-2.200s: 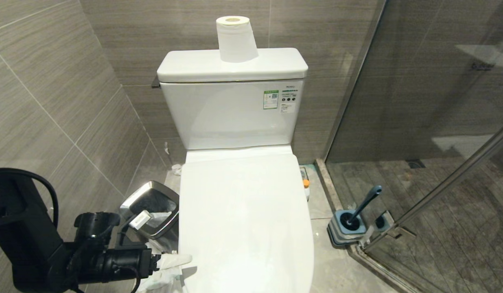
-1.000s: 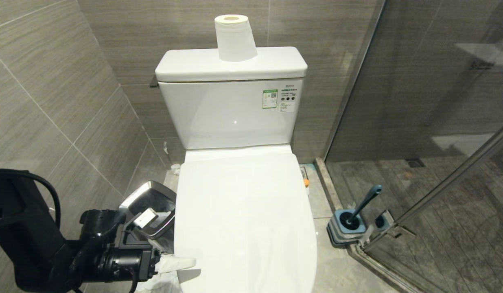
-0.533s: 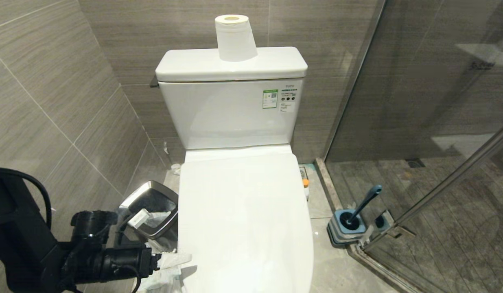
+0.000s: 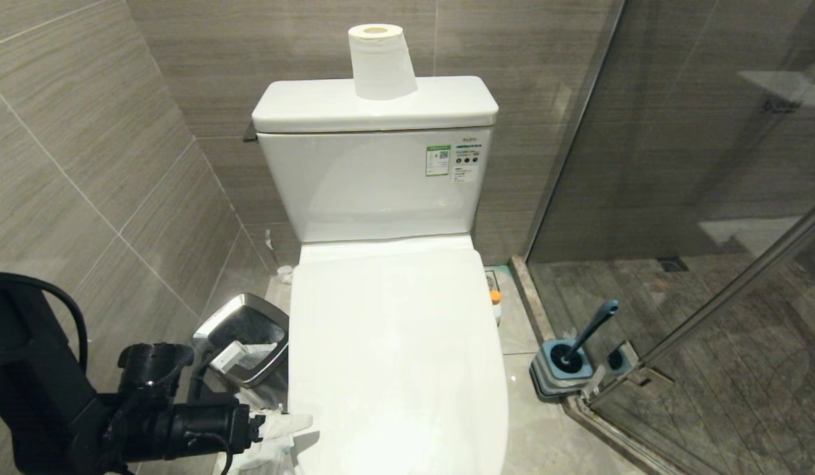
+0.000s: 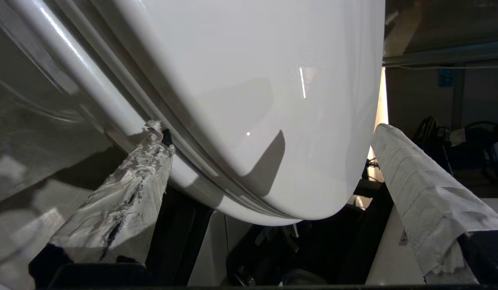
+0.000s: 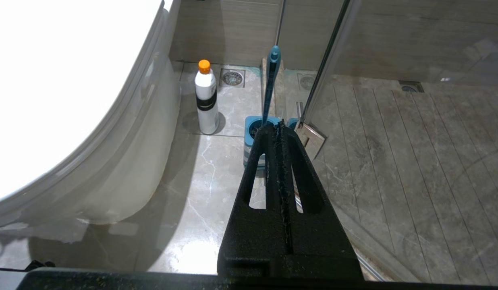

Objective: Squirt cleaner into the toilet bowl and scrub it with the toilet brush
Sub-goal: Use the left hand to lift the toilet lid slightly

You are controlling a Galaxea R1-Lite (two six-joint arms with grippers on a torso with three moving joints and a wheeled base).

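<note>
Left hand [image 4: 285,429] spread wide at closed toilet lid [image 4: 394,356] edge, likely to lift it; right hand [image 6: 279,125] clenched, idle.

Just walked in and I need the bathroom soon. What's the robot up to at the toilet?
It is at the start of cleaning. The toilet lid is down, and the left gripper, open with taped fingers, sits at the lid's front edge, one finger at the seam beneath it. The right gripper is shut and empty. The toilet brush stands in its holder, beside a white bottle on the floor.
</note>
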